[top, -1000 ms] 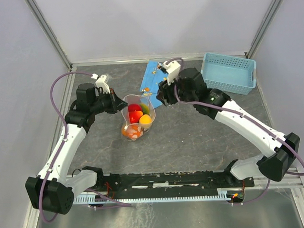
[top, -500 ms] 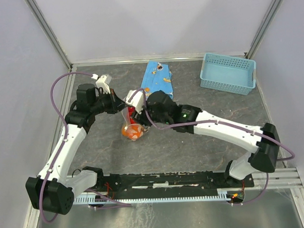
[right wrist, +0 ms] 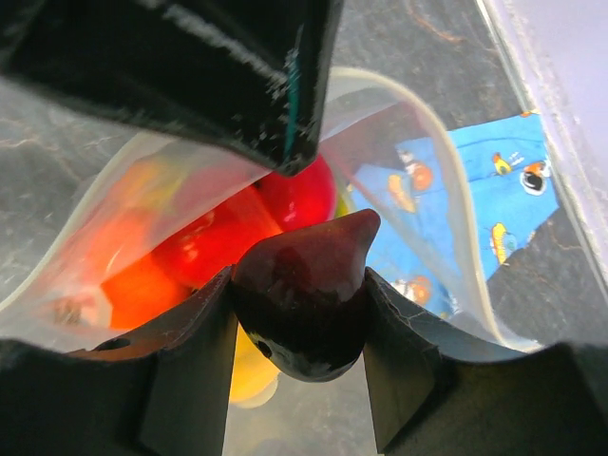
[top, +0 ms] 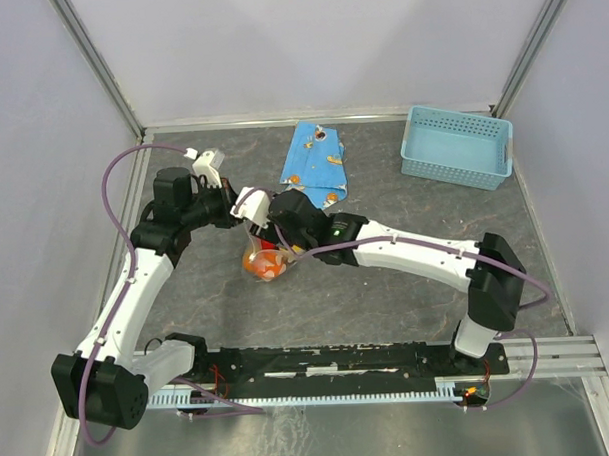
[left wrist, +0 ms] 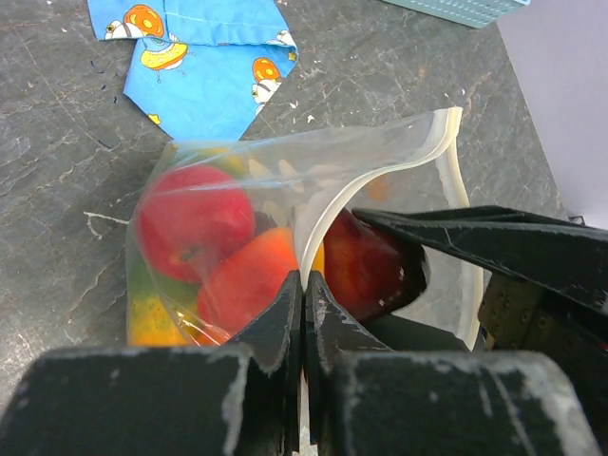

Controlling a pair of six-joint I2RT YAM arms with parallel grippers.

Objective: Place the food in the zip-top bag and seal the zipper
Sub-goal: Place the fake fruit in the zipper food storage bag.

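One zip-top bag (left wrist: 285, 171), with at least four red, orange and yellow fruits (left wrist: 190, 223) inside, is pinched by its rim in the fully closed left gripper (left wrist: 303, 304). One dark purple fruit (right wrist: 302, 275) is clamped in the right gripper (right wrist: 299, 323), which is angled down into the bag's open mouth.

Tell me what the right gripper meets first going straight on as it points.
The right gripper, holding a dark purple fruit, would probably press it onto the red fruit inside the zip-top bag; depth is unclear.
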